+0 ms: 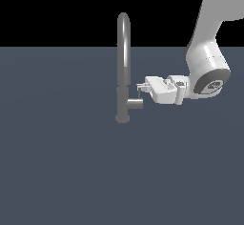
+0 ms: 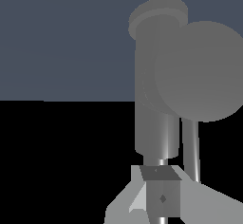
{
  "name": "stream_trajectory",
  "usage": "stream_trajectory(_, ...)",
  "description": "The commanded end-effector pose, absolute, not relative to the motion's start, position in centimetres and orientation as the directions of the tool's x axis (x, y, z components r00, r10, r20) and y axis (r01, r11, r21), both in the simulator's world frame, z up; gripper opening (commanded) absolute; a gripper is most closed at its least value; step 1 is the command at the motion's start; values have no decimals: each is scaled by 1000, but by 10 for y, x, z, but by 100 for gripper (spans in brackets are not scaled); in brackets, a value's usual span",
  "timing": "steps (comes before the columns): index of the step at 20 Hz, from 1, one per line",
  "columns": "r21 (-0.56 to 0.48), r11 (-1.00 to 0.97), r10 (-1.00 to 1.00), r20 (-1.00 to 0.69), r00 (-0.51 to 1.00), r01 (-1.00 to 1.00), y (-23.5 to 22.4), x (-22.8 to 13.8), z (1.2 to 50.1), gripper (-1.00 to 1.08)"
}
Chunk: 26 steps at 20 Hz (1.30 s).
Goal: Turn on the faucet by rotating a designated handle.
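Note:
The faucet [image 1: 123, 66] is a tall grey gooseneck tap standing on the dark floor. Its handle [image 1: 135, 103] is a short side stub low on the body, pointing to the exterior view's right, with a thin pin-like lever [image 1: 139, 94] rising from it. My gripper [image 1: 140, 87] reaches in level from the exterior view's right, fingertips at the top of the pin, just above the stub. In the wrist view the fingers [image 2: 161, 197] look closed together, empty, beside the pin [image 2: 191, 147] and in front of the faucet body [image 2: 156, 123]. The stub's round end [image 2: 199, 71] looms large. Contact with the pin is unclear.
The flat dark grey-blue floor [image 1: 62, 171] stretches all around the faucet. My white arm [image 1: 207, 62] comes down from the upper right of the exterior view. Nothing else stands in view.

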State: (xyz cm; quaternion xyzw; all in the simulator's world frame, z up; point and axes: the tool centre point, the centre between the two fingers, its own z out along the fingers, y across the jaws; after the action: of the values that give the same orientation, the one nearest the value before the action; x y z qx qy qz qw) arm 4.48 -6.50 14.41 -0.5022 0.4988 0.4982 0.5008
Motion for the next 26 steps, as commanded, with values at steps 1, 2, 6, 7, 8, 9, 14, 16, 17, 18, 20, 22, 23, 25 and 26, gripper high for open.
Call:
stream_trajectory(1, -7, -3, 0, -1000, 7, -1000, -65, 40, 147, -100)
stream_trajectory(2, -6, 0, -2, -1000, 6, -1000, -65, 43, 144, -100)
stream_trajectory(6, -6, 0, -2, -1000, 6, -1000, -65, 32, 144, -100)
stream_trajectory(7, -6, 0, -2, -1000, 6, -1000, -65, 29, 144, -100)
stream_trajectory(8, -6, -1, -1, -1000, 6, -1000, -65, 26, 145, -100)
stream_trajectory(9, -6, -1, -1, -1000, 6, -1000, -65, 23, 145, -100)
stream_trajectory(14, -6, -2, 0, -1000, 6, -1000, -65, 8, 145, -100)
stream_trajectory(16, -18, 2, -5, -1000, 18, -1000, -65, 16, 148, -100)
stream_trajectory(17, -17, 1, -4, -1000, 17, -1000, -65, 12, 146, -100)
stream_trajectory(18, -16, 1, -4, -1000, 16, -1000, -65, 8, 144, -100)
stream_trajectory(20, -13, 0, -3, -1000, 13, -1000, -65, 0, 139, -100)
stream_trajectory(22, -11, -1, -2, -1000, 11, -1000, -65, -7, 134, -100)
stream_trajectory(23, -9, -2, -1, -1000, 9, -1000, -65, -11, 132, -100)
stream_trajectory(25, -7, -3, 0, -1000, 7, -1000, -65, -20, 127, -100)
stream_trajectory(26, -7, -3, 0, -1000, 7, -1000, -65, -20, 127, -100)
